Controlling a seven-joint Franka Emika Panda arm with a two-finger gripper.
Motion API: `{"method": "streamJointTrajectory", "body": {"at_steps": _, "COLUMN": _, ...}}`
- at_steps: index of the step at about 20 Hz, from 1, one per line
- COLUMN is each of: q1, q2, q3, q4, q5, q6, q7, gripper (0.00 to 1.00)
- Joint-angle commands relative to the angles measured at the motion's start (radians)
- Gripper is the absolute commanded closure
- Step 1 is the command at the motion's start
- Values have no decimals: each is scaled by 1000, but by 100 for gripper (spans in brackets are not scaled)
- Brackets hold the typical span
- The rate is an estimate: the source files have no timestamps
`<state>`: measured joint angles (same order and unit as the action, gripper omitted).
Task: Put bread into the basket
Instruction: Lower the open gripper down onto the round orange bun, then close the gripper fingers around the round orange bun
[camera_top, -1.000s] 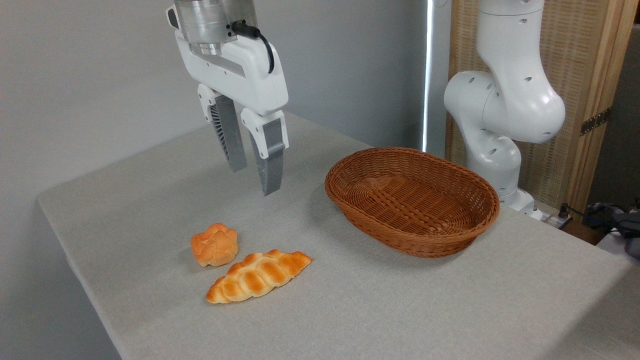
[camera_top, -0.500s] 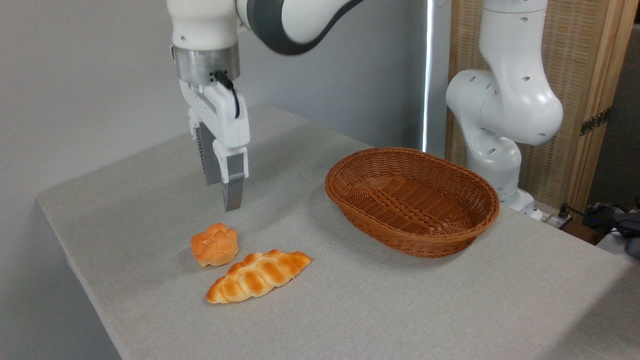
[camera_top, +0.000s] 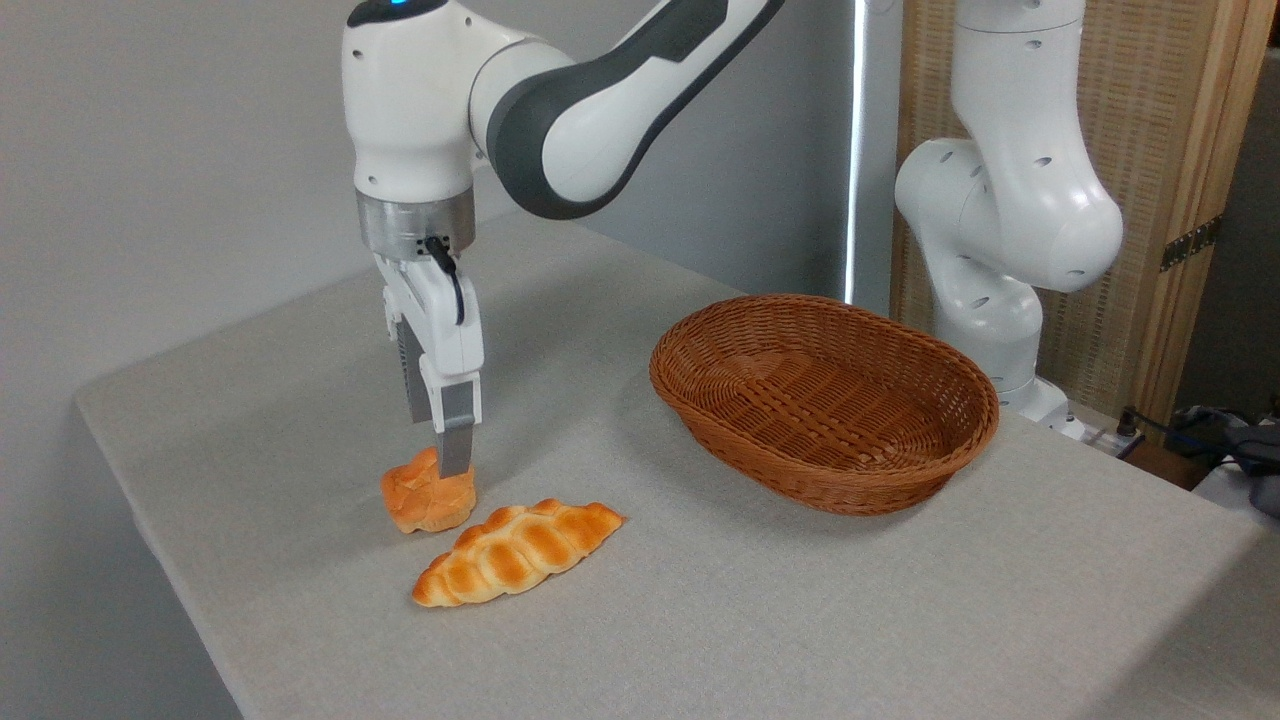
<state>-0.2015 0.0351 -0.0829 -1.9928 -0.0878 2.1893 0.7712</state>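
End effector (camera_top: 447, 462) points straight down, fingers seen edge-on, one behind the other; near fingertip overlaps the top of the bread (camera_top: 428, 497). The fingers are spread; cannot tell whether they touch the bun. Bread sits on the bench (camera_top: 700, 620), directly under the end effector, left of centre. Braided loaf (camera_top: 516, 550) lies just beside the bread, to its front right, on the cloth. Basket (camera_top: 823, 400) stands well apart to the right, with nothing in it. Arm base (camera_top: 1005, 230) rises behind the basket
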Motion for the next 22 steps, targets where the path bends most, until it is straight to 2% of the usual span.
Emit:
{"method": "streamJointTrajectory", "body": {"at_steps": 1, "q1": -7, "q2": 14, "q3": 8, "q4": -6, "q5": -3, "q6": 26, "q7": 56, "gripper": 0}}
{"method": "streamJointTrajectory", "body": {"at_steps": 4, "q1": -7, "q2": 42, "q3": 2, "q4": -8, "q5": -4, "q6": 84, "q7": 54, "gripper": 0}}
{"method": "streamJointTrajectory", "body": {"at_steps": 6, "q1": -6, "q2": 58, "q3": -18, "q4": -6, "q5": -6, "q6": 99, "q7": 45, "gripper": 0}}
{"method": "streamJointTrajectory", "body": {"at_steps": 11, "q1": -6, "q2": 71, "q3": -20, "q4": -6, "q5": -1, "q6": 106, "q7": 57, "gripper": 0}}
{"method": "streamJointTrajectory", "body": {"at_steps": 14, "q1": -4, "q2": 78, "q3": -20, "q4": -7, "q5": 71, "q6": 106, "q7": 57, "gripper": 0}}
{"method": "streamJointTrajectory", "body": {"at_steps": 17, "q1": -4, "q2": 86, "q3": -20, "q4": -7, "q5": 105, "q6": 112, "q7": 57, "gripper": 0}}
{"method": "streamJointTrajectory", "body": {"at_steps": 22, "q1": -4, "q2": 95, "q3": -20, "q4": -8, "q5": 114, "q6": 135, "q7": 56, "gripper": 0}}
